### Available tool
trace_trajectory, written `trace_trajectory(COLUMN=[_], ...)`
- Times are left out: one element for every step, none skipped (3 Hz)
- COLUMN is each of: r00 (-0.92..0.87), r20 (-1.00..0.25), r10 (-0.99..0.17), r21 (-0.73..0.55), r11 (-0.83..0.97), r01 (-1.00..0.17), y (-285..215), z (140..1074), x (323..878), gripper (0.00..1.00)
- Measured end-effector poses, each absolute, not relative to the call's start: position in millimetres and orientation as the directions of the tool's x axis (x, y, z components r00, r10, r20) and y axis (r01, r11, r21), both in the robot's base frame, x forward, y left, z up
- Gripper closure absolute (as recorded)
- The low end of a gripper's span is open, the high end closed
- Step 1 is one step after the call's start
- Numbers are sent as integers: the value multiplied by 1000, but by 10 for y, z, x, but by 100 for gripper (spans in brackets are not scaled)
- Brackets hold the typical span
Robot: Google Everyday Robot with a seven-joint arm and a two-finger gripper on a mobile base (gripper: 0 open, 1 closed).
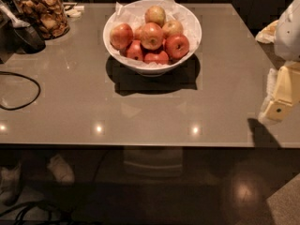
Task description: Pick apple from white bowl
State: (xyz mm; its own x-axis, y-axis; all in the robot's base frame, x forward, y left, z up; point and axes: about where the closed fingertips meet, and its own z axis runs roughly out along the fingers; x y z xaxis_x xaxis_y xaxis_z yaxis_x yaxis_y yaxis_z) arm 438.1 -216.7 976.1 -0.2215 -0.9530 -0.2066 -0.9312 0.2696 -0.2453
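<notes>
The white bowl [140, 64] stands at the back middle of the grey table, lined with crinkled white paper and holding several apples. The large orange-red apple streaked with yellow [151, 35] sits on top in the middle of the pile. Paler yellow-green apples [155, 15] lie behind it and smaller deep-red apples [177, 46] in front and to the right. My gripper [280, 104], a cream-yellow piece below a white arm link, hangs at the far right edge, over the table's right side, well apart from the bowl and lower in the view.
A glass jar of brown snacks [44, 11] stands at the back left, next to a dark object with a spoon [23, 32]. A black cable [21, 90] loops on the left. A person's shoes [61, 168] show under the table's front edge.
</notes>
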Motion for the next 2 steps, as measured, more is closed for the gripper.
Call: trace_trajectory(r00=[-215, -162], r20=[-197, -128], r10=[-957, -978], r21=[-251, -229], r11=[261, 188], r01=[-932, -955], y=[-2150, -2045], z=[9798, 9762], x=[4430, 4807], gripper=[0, 0])
